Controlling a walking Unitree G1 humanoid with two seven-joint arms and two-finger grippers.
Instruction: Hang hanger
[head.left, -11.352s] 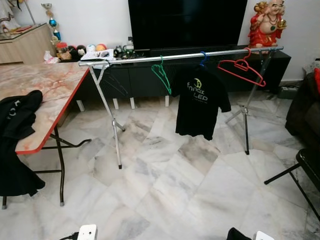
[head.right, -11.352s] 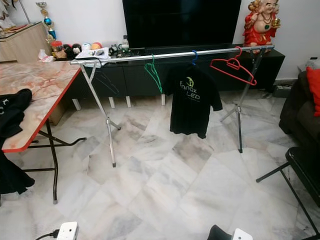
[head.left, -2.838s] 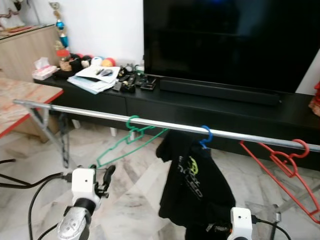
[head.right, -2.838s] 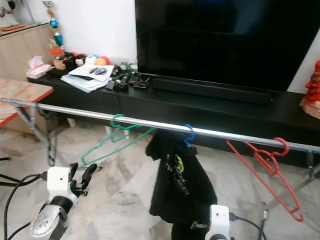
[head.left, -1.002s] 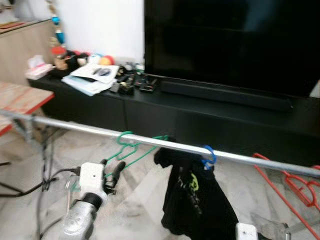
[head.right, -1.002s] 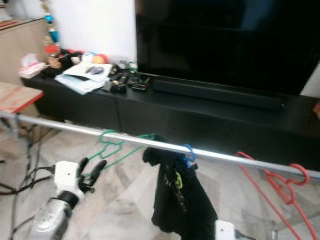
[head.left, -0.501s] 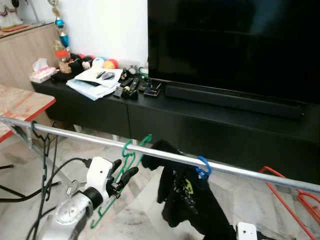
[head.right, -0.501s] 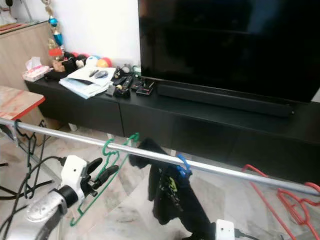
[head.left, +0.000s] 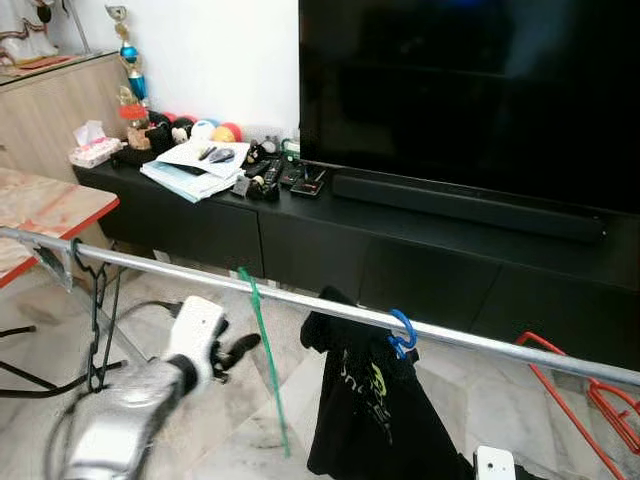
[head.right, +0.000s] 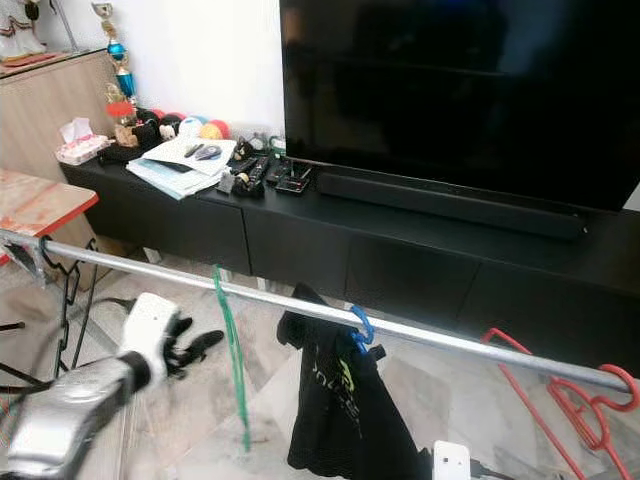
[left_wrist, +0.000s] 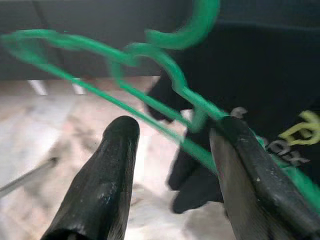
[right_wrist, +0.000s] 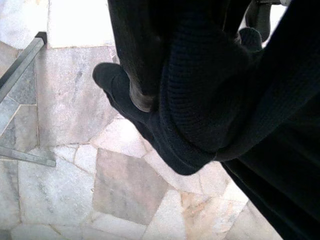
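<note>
Left hand (head.left: 235, 352): fingers spread apart, holding nothing, just beside the green hanger (head.left: 262, 352). Green hanger hangs edge-on from the rail (head.left: 180, 270). Right hand (right_wrist: 145, 75): buried in black fabric; grip cannot be determined. Television (head.left: 470, 95) stands behind.

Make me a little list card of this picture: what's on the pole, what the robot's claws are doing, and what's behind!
Pole: silver clothes rail running across the room.
On the pole: green hanger, seen edge-on; blue hanger carrying a black T-shirt; red hanger at the robot's right.
Left claw: open, fingers both to the left of the green hanger, beside the rail.
Right claw: low down, wrapped in black fabric.
Behind: big black TV on a black cabinet.
Floor: marble tiles.
</note>
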